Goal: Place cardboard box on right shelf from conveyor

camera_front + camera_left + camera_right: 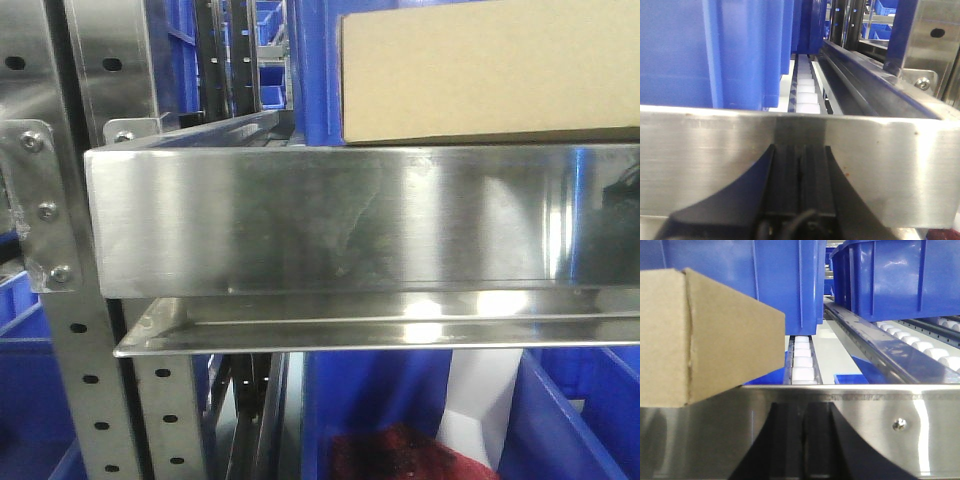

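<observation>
Cardboard box (705, 335) overhangs the right shelf (330, 215) lip at nine o'clock and could tip off; both claws' openness I cannot tell.

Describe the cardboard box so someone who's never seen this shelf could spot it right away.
Find the shiny steel shelf with its deep brushed front lip. Just above that lip, toward the right, sits the cardboard box. It is plain tan and unmarked, unlike the blue plastic bins around it.

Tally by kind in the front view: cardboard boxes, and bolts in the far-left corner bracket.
Cardboard box: 1
Bracket bolts: 3
Total: 4
</observation>
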